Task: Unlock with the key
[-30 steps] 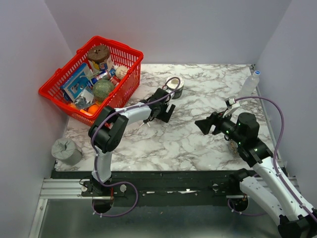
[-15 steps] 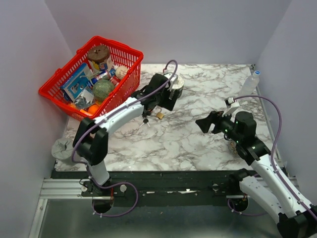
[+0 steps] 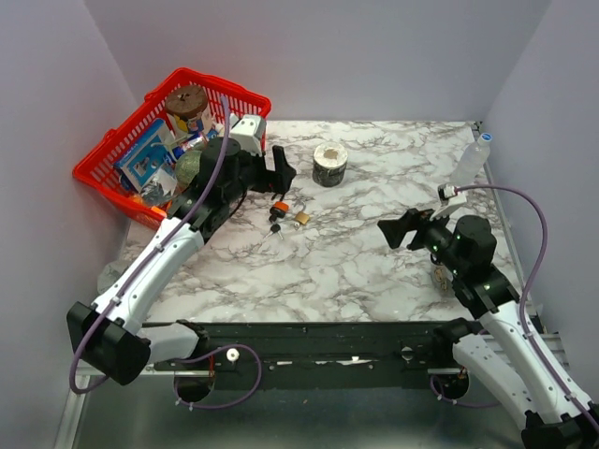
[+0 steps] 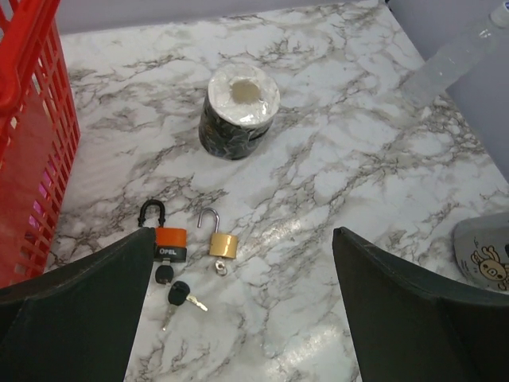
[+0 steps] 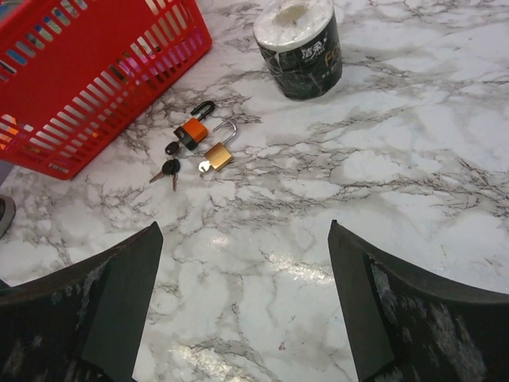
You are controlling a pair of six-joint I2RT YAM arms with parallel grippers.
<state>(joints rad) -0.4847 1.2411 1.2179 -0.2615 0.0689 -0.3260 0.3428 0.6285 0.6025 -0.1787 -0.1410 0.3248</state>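
A loose key [image 4: 180,294] with a black head and thin silvery blade lies on the marble table just below an orange-and-black padlock [image 4: 169,239]. Another black key head [image 4: 163,274] sits at that padlock's base. Beside them is a small brass padlock [image 4: 223,243] with its shackle swung open. In the top view the key [image 3: 274,227] lies near the basket. My left gripper [image 3: 278,175] hovers open above and behind the locks, holding nothing. My right gripper [image 3: 404,227] is open and empty, well to the right; in its own view the key [image 5: 170,168] lies far ahead.
A red basket [image 3: 112,173] full of groceries stands at the back left, close to my left arm. A dark roll with a white core [image 3: 329,165] stands behind the locks. A clear plastic bottle [image 3: 471,161] stands at the right wall. A grey object [image 4: 485,255] sits by my right arm.
My left arm has swung back and left toward the basket, uncovering the padlocks and keys. My right gripper has drifted slightly right and opened a little wider.
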